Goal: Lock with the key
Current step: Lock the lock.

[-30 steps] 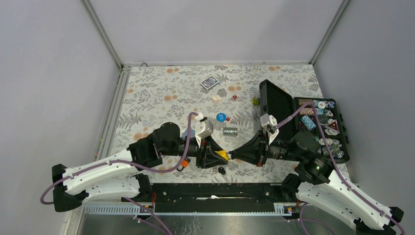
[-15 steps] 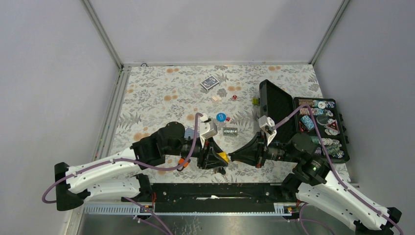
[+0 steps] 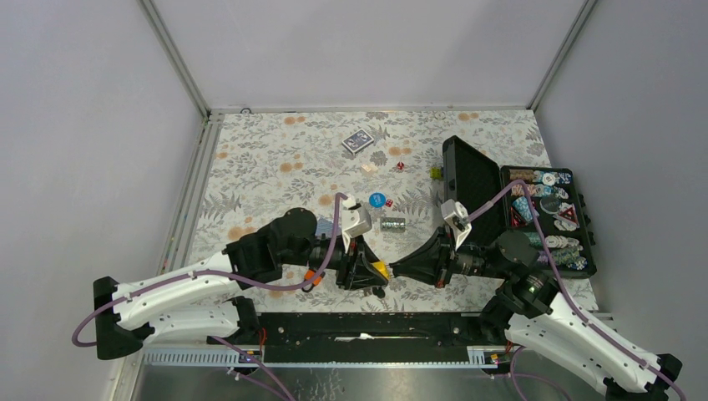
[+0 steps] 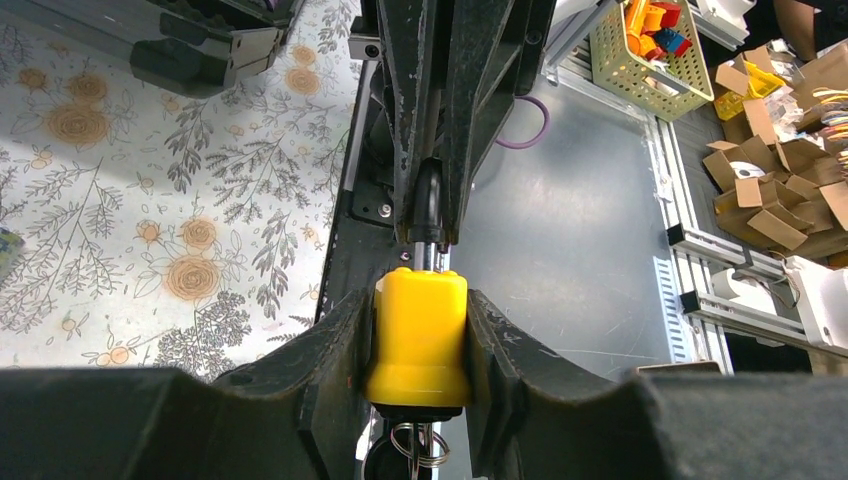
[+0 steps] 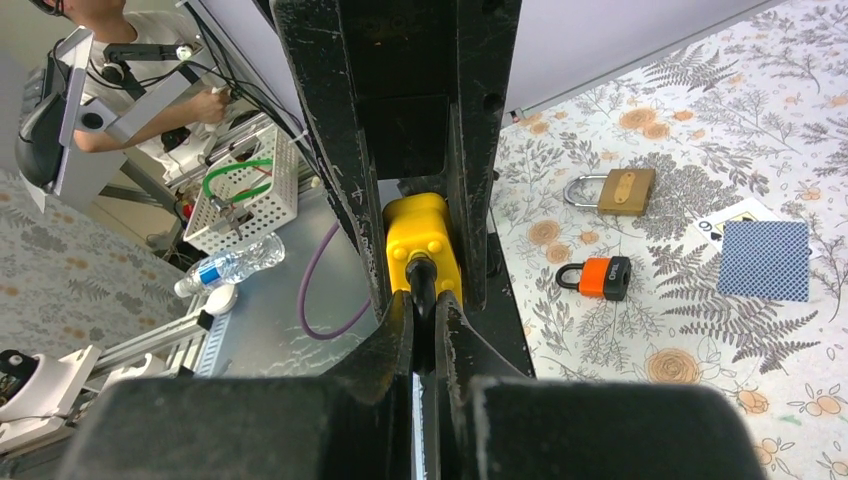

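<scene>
Meeting nose to nose above the near edge of the table, the left gripper clamps the yellow padlock by its flanks, its shackle side facing the right gripper, which pinches the black-covered shackle, legs entering the lock. Bracing the body likely resists the coming push. Beyond lie an orange padlock, a brass padlock and a chip case.

Card deck upper centre of the floral cloth, red die lower right of it, blue chip mid-frame, open chip case at right (lid up), brass padlock above orange padlock
</scene>
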Available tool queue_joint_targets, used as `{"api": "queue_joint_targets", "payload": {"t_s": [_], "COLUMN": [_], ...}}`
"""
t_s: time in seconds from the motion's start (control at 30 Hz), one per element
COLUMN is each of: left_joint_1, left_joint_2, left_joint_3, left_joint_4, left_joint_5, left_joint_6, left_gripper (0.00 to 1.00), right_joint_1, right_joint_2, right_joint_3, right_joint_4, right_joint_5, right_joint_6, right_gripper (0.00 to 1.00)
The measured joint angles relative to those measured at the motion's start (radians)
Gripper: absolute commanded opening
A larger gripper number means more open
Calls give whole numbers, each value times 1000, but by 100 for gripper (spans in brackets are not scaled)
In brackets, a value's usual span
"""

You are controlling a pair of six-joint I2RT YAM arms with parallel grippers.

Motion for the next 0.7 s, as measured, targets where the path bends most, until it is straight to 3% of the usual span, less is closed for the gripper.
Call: {"api": "queue_joint_targets", "payload": {"t_s": [0.63,0.7], "left_joint_1": [-1,-1], "left_joint_2": [33,31], "left_joint_3": [0,0], "left_joint_4": [-117,-114], "left_joint_5": [81,73], "left_joint_6": [-5,-5], "left_gripper": [0,15], "right_joint_1": [120,127], "right_joint_2": [26,13], "right_joint_3": [-55,-55], "right_joint_4": [32,21], "right_joint_5": [88,113], "right_joint_6": [12,10], "right_gripper": [0,0]}}
